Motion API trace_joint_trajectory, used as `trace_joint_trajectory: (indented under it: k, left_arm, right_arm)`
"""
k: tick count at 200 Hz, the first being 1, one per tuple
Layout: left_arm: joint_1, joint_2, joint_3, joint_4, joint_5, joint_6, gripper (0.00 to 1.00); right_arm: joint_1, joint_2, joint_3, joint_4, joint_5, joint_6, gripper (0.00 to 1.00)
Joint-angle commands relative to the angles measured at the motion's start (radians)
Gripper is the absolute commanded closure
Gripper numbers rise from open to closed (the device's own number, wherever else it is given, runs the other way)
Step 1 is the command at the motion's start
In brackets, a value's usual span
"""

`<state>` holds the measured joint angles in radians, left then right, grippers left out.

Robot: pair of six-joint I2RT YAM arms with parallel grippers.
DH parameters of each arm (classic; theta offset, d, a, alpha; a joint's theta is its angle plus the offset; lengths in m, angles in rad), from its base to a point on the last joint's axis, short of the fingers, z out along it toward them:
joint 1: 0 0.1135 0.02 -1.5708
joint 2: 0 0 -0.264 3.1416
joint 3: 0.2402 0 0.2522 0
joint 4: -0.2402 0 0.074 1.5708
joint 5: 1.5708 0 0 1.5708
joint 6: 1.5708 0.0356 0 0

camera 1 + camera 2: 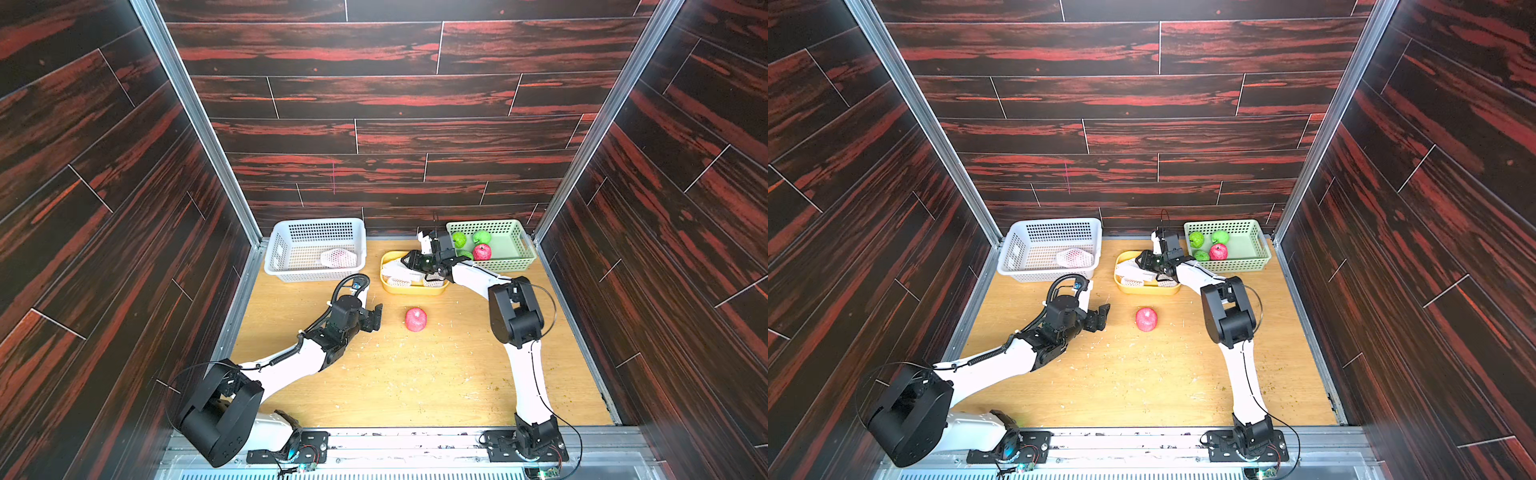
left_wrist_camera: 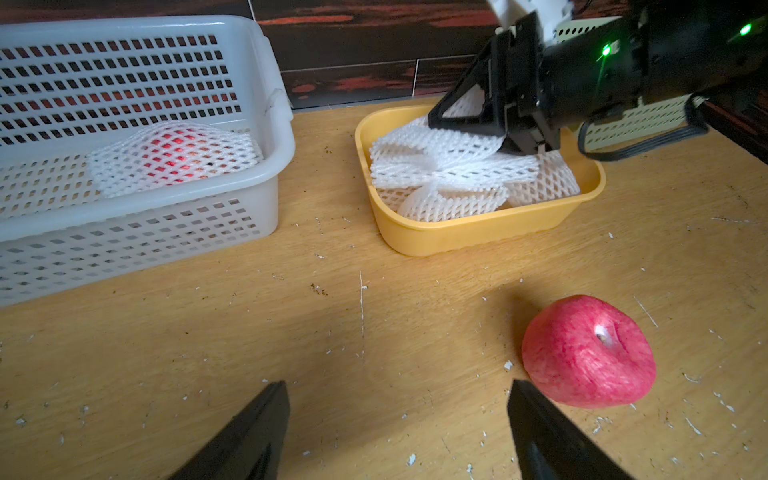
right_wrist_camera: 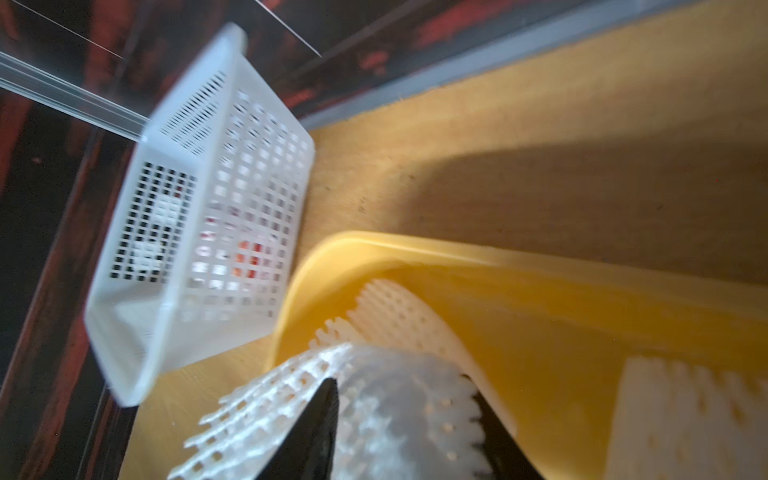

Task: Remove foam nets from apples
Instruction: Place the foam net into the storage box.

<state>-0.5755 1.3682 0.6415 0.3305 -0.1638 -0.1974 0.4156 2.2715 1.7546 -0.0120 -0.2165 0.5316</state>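
A bare red apple lies on the wooden table. My left gripper is open just left of it, touching nothing. Another red apple, in its foam net, rests in the white basket. Several empty foam nets are piled in the yellow tray. My right gripper hangs over that tray, its jaws apart, with a foam net lying loosely between them.
At the back right a green basket holds three bare green apples and a bare red one. Dark wood-patterned walls close in the table on three sides. White foam crumbs litter the tabletop.
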Motion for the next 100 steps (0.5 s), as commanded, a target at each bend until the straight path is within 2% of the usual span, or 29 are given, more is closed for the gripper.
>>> trace_joint_trajectory:
  k: [1, 42, 53, 100]
  left_arm:
    - [0.003, -0.022, 0.012, 0.008, -0.009, 0.008, 0.13]
    - [0.003, -0.023, 0.01, 0.009, -0.009, 0.012, 0.13]
    - [0.003, -0.024, 0.011, 0.007, -0.01, 0.014, 0.13]
    - [0.003, -0.029, 0.021, -0.004, -0.008, 0.019, 0.13]
  right_arm:
    - [0.011, -0.129, -0.044, 0.018, 0.055, -0.054, 0.49]
    - [0.021, -0.234, -0.131, 0.022, 0.128, -0.114, 0.42]
    - [0.019, -0.257, -0.156, 0.024, 0.144, -0.127, 0.37]
    - [0.018, -0.301, -0.187, -0.033, 0.115, -0.125, 0.33]
